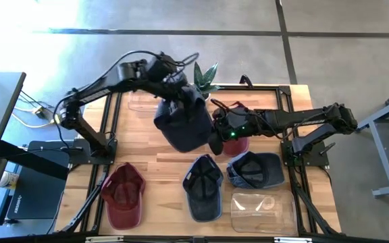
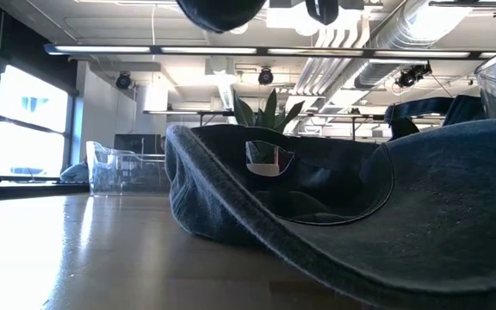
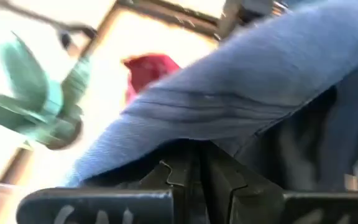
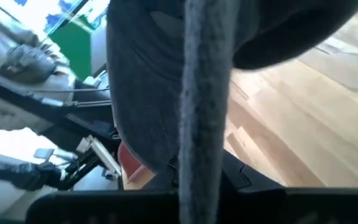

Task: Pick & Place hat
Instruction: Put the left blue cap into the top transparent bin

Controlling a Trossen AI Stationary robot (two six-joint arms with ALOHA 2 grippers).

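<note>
Here the left tool (image 1: 179, 96) hangs above the middle of the tabletop (image 1: 161, 152) with a dark navy hat (image 1: 184, 123) dangling from it; its wrist view shows the two fingers (image 3: 179, 177) closed tight on a fold of the blue cloth, so the hat is carried clear of the wood, probably so it can be moved without dragging. The right tool (image 1: 216, 129) reaches in from the other side and sits against the hanging hat's edge; in its wrist view a strip of the dark fabric (image 4: 204, 106) runs down between its fingers, so it seems clamped on the brim, likely to steady or take over the hat.

Counting from left to right: one red hat (image 1: 123, 194) lying on the tabletop, the one navy hat held aloft, one blue hat (image 1: 203, 187) and one grey-blue hat (image 1: 255, 169) resting upturned, and a second red hat (image 1: 235, 143) partly hidden under the right arm. There are two clear plastic boxes, one at the back (image 1: 142, 102) and one at the front right (image 1: 262, 210), and one potted plant (image 1: 204, 75)
</note>
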